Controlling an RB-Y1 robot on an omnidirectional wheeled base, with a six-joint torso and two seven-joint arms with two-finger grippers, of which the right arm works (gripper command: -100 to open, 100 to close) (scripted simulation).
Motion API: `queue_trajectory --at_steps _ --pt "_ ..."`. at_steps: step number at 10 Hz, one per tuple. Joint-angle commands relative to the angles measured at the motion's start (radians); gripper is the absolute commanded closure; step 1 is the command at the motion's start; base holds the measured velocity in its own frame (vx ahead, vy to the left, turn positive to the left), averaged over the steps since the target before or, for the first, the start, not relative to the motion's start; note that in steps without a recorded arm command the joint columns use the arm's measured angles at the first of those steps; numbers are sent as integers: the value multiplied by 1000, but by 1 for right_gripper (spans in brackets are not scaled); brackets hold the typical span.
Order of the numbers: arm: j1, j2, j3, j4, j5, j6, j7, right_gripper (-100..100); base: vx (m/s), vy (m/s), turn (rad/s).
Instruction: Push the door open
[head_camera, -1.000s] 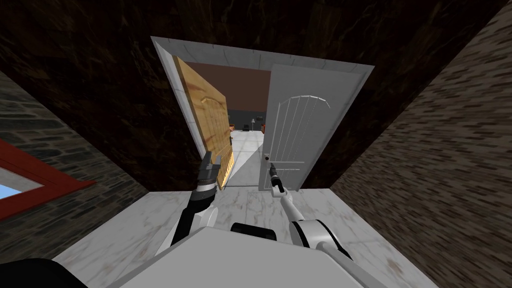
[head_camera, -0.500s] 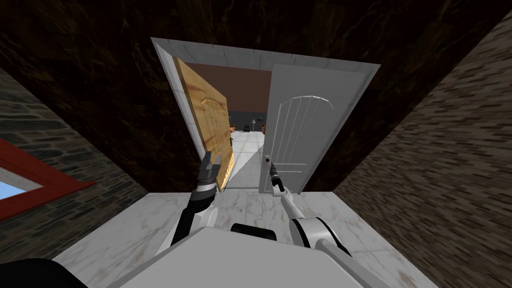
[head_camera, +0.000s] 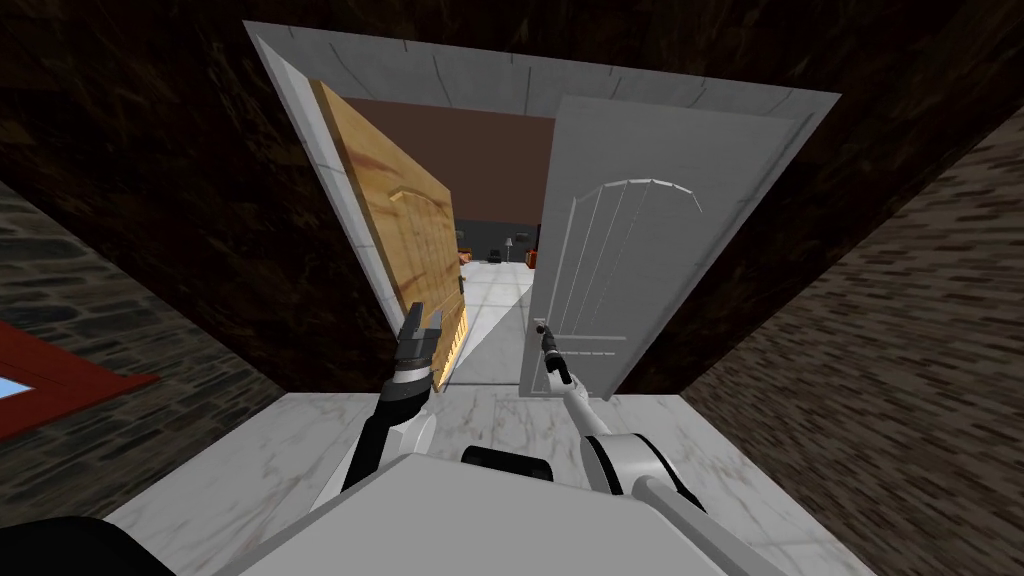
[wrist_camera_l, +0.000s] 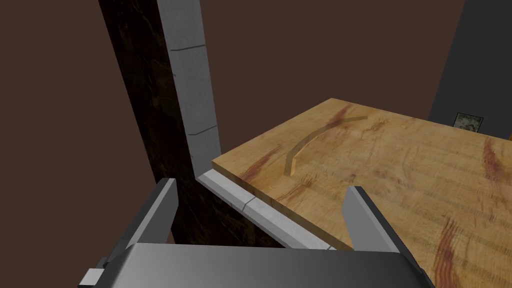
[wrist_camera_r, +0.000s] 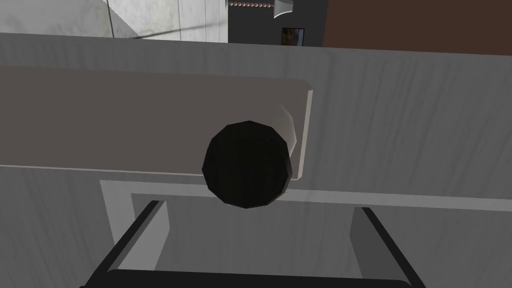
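- Far left of the head frame: red window frame (head_camera: 70, 378) in a stone wall, no part of the job.
- Upper middle: pale grey door frame (head_camera: 300, 150) around a double doorway with two leaves.
- Left of centre: wood door (head_camera: 400, 220), tan grain with reddish streaks and an arched panel line. It is hinged on the frame's left side and swung well inward.
- Left claw (head_camera: 425, 322) is low, just beside this leaf's hinged edge. Its fingers (wrist_camera_l: 162, 210) are apart with nothing between them. Cannot tell if it touches. My read: it is parked there to nudge or brace that leaf.
- Centre gap between the leaves: pale floor (head_camera: 490, 300) and small furniture far beyond.
- Right of centre: grey door (head_camera: 620, 250), plain grey with an arched panel and vertical grooves. It is hinged on the right and only partly swung in, so it is likely the leaf left to push.
- Knob (wrist_camera_r: 247, 164): black and round, on a pale plate (wrist_camera_r: 125, 120) near the free edge, low on the leaf.
- Right claw (head_camera: 545, 338) points straight at the knob, very near it. Its fingers (wrist_camera_r: 367, 235) are apart, not clamped on it. Guess: the arm is stretched long so the tip presses near the free edge, where a push swings the door easiest.
- Far right: brick wall (head_camera: 900, 350).
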Motion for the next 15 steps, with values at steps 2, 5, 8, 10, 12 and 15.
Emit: queue_trajectory --at_steps 2,5,8,10,12,15 --pt "2 15 -4 0 -1 -1 1 -100 195 20 22" --pt "2 11 -3 -2 -1 0 2 100 18 1 4" --pt "2 11 -3 -2 -1 0 2 100 -4 -1 3" --pt "-2 -4 -15 -4 -6 0 5 100 56 28 -11" --pt "0 -14 -26 -3 -11 0 8 100 161 86 -50" --pt "3 -32 -48 -2 -20 0 15 100 169 82 -21"
